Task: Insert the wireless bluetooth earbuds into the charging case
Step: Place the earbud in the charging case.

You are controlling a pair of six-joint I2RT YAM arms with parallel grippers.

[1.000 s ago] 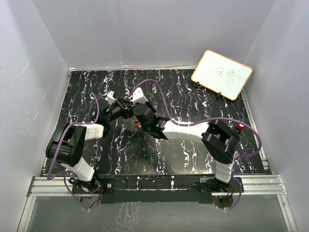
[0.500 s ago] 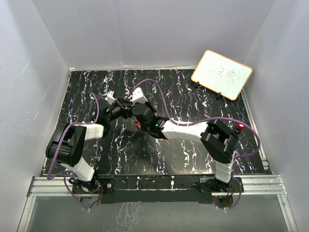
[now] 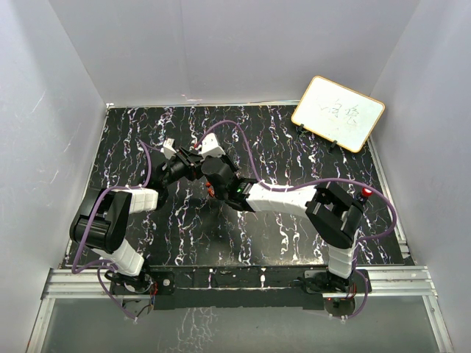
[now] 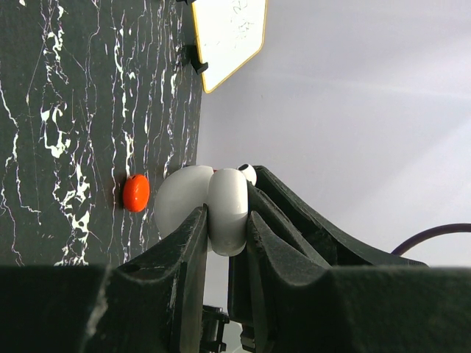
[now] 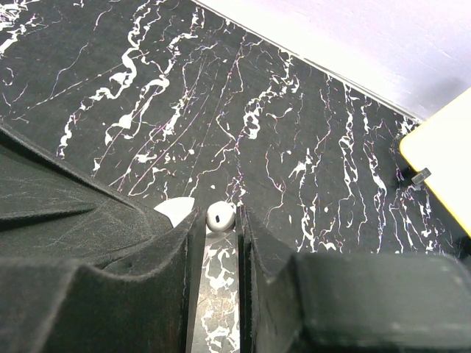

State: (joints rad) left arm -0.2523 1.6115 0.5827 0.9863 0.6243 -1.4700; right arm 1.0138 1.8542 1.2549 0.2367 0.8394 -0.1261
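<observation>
above the bench (image 3: 294, 147) nothing has moved: left jaws pinch charging case (image 4: 221, 209), right jaws pinch white earbud (image 5: 220, 215); insertion looks stalled at alignment.

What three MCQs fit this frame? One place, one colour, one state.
1. The charging case sits:
A. in the left gripper
B. on a shelf
C. nowhere in view

2. The loose earbud on the table is:
A. blue
B. red
C. green

3. The right gripper is:
A. wide open
B. out of view
C. shut on a white earbud

Key: 1 A, the left gripper clamps its white shell; 2 B, it shows red-orange against the black table; 3 C, the right gripper pinches the bud.
</observation>
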